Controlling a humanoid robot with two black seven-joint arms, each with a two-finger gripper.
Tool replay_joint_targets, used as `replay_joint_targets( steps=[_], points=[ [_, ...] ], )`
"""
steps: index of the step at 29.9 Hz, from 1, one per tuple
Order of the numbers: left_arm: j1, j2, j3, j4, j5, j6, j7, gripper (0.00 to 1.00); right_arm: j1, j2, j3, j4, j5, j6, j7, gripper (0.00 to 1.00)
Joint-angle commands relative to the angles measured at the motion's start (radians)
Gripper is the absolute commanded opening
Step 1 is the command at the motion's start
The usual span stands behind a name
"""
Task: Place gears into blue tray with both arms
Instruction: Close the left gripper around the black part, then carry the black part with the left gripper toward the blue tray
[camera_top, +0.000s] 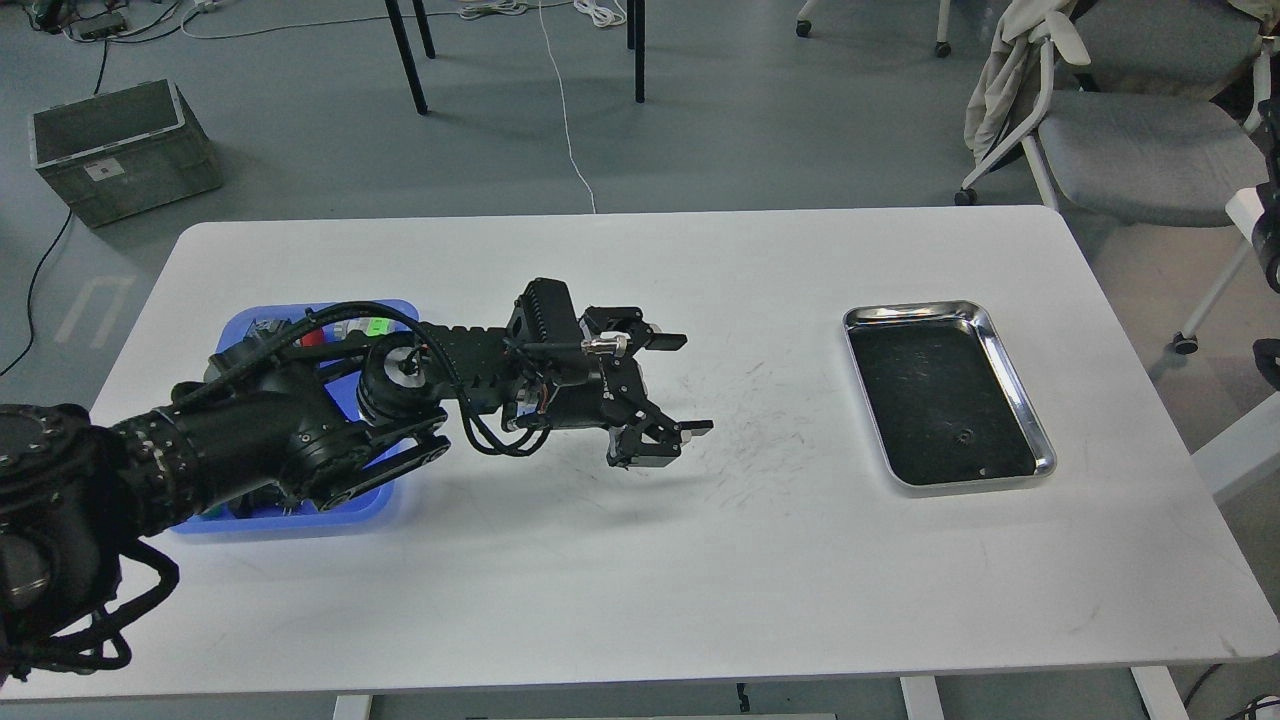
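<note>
From the head view, the black left arm stretches across a white rectangular table, its two-finger left gripper spread wide and empty above the scuffed middle of the tabletop. Behind the arm's elbow, the rectangular blue plastic tray sits near the table's left end, partly hidden, with red and green caps showing inside. Well apart on the right, a shiny steel tray with a dark bottom holds one tiny black toothed gear; a second cannot be made out. The right gripper is out of sight.
</note>
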Motion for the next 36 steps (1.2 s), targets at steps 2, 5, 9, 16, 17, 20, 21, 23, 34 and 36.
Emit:
replay_joint_targets(
  steps=[2,5,9,16,17,20,21,23,34,36],
  points=[
    [0.026,-0.035,0.008,0.043,-0.001,0.018,0.0,0.94,-0.005,-0.014,-0.002,0.003,0.0,0.002,0.0,0.92],
    [0.043,-0.061,0.008,0.092,-0.003,0.023,0.0,0.91,-0.005,-0.014,0.001,0.003,0.0,0.0,0.0,0.92],
    [0.054,-0.098,0.01,0.174,-0.018,0.063,0.0,0.91,-0.005,-0.014,0.001,0.005,0.0,0.0,0.0,0.92],
    [0.061,-0.083,0.111,0.188,-0.04,0.123,0.0,0.91,-0.005,-0.014,-0.002,0.005,0.0,0.002,0.0,0.92],
    [0.063,-0.08,0.12,0.194,-0.04,0.135,0.0,0.89,-0.005,-0.014,-0.002,0.005,0.0,0.002,0.0,0.92],
    [0.066,-0.081,0.145,0.221,-0.04,0.156,0.0,0.87,-0.005,-0.014,-0.002,0.005,0.0,0.002,0.0,0.92],
    [0.07,-0.089,0.154,0.247,-0.041,0.17,0.0,0.86,-0.005,-0.014,-0.002,0.005,-0.001,0.002,0.0,0.92],
    [0.075,-0.097,0.169,0.284,-0.041,0.199,0.0,0.77,-0.005,-0.012,-0.002,0.005,-0.001,0.002,0.0,0.92],
    [0.077,-0.1,0.209,0.313,-0.047,0.216,0.0,0.64,-0.003,-0.011,-0.002,0.003,-0.001,0.003,0.0,0.92],
    [0.077,-0.1,0.212,0.313,-0.064,0.216,0.0,0.64,-0.003,-0.011,-0.002,0.003,-0.003,0.003,0.0,0.92]
  ],
)
